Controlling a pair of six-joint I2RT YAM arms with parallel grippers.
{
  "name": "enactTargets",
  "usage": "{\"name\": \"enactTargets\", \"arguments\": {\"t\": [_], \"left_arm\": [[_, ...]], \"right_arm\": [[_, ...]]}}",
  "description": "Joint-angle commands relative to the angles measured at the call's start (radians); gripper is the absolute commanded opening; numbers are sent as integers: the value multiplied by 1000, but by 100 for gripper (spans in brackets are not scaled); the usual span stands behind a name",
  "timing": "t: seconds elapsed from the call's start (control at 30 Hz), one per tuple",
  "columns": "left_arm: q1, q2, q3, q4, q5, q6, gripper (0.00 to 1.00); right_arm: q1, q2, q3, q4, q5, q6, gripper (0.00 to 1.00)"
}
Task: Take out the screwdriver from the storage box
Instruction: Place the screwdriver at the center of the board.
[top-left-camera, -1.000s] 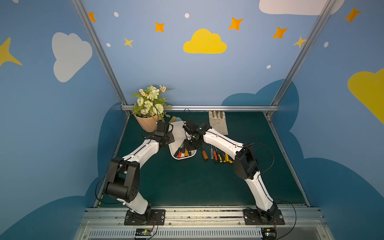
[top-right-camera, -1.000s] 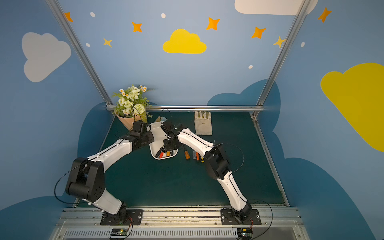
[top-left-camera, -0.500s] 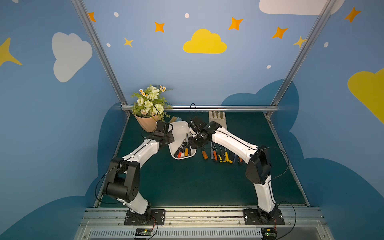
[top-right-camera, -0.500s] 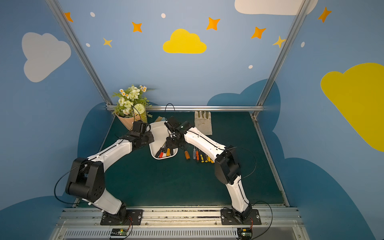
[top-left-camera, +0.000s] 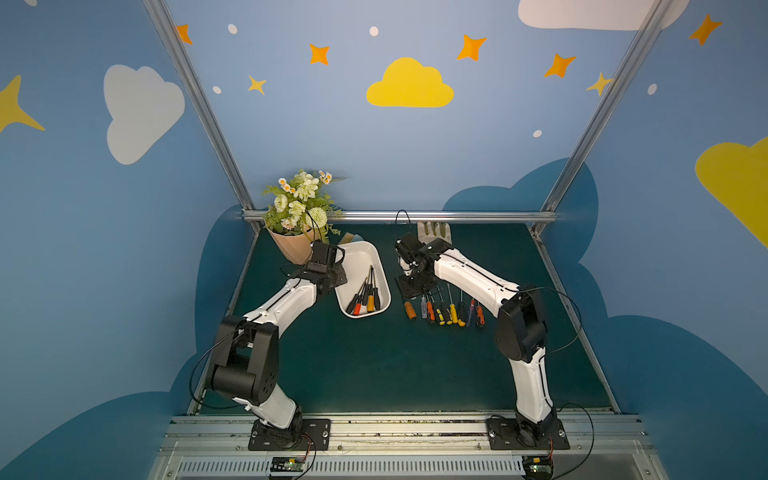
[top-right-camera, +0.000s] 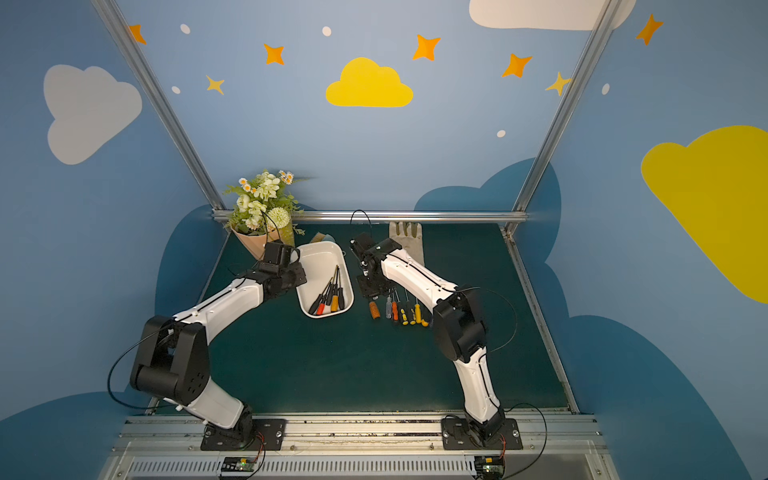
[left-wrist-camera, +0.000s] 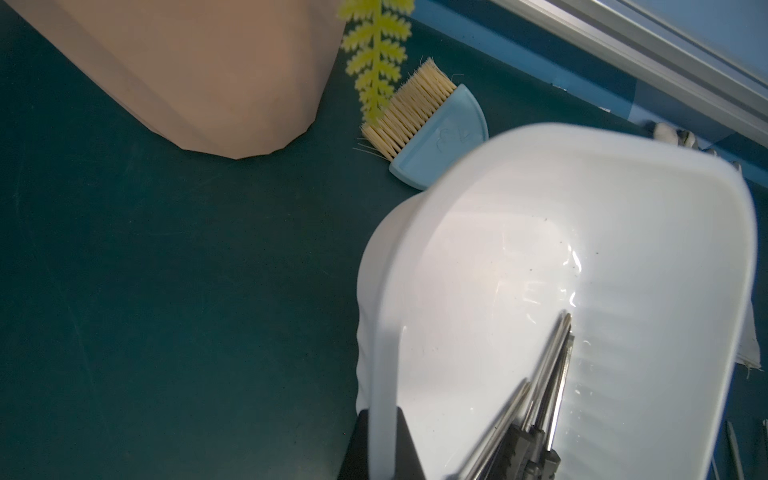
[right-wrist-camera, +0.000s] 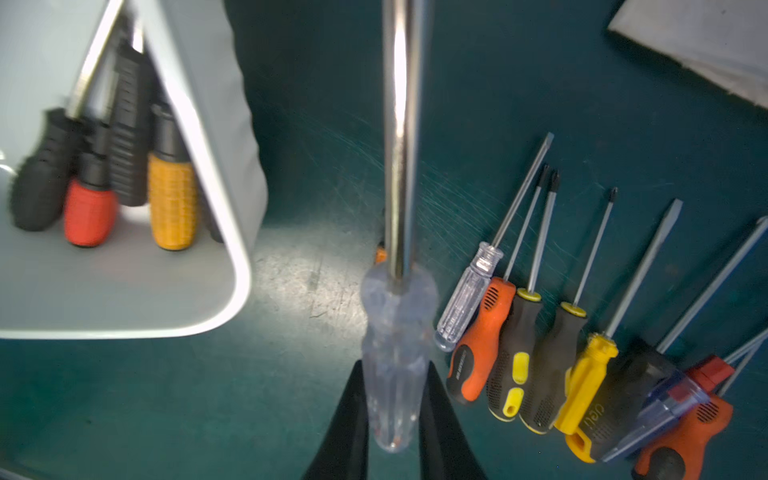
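Since a second ago the right gripper (right-wrist-camera: 390, 399) has carried a clear-handled screwdriver (right-wrist-camera: 394, 324) out of the storage box (top-left-camera: 358, 255), whose rim the left gripper (left-wrist-camera: 384, 446) pinches, to beside the laid-out row (right-wrist-camera: 540, 357). Gripped seemingly by the handle's butt alone, it could pivot, slip and scatter them.

A peach pot (top-left-camera: 289, 248) of flowers (top-left-camera: 297, 203) stands near a blue brush (left-wrist-camera: 444, 143); a glove (top-left-camera: 434, 228) lies by the back rail (top-left-camera: 478, 216).

Green table (top-left-camera: 374, 365) bore: pot (top-left-camera: 291, 249), brush (left-wrist-camera: 432, 137) and box (top-left-camera: 357, 253) at rear left; glove (top-left-camera: 434, 230) at rear centre; screwdrivers (top-left-camera: 444, 309) in a row, right of box.
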Motion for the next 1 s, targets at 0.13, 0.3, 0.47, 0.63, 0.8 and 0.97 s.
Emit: {"name": "enactTargets", "arguments": {"t": [0.13, 0.3, 0.47, 0.63, 0.8, 0.97], "left_arm": [[4, -39, 18, 33, 5, -12, 2], [3, -41, 19, 33, 3, -11, 2], [4, -38, 18, 33, 8, -14, 2], [4, -38, 18, 33, 4, -13, 2], [3, -39, 16, 35, 8, -11, 2], [3, -40, 16, 36, 7, -11, 2]], "right_arm": [[-5, 101, 58, -142, 43, -20, 0], [-6, 131, 57, -161, 45, -15, 0], [-7, 149, 54, -161, 42, -13, 0], [-11, 169, 57, -161, 36, -18, 2], [-16, 181, 59, -161, 28, -17, 5], [-23, 183, 58, -161, 25, -14, 14]]}}
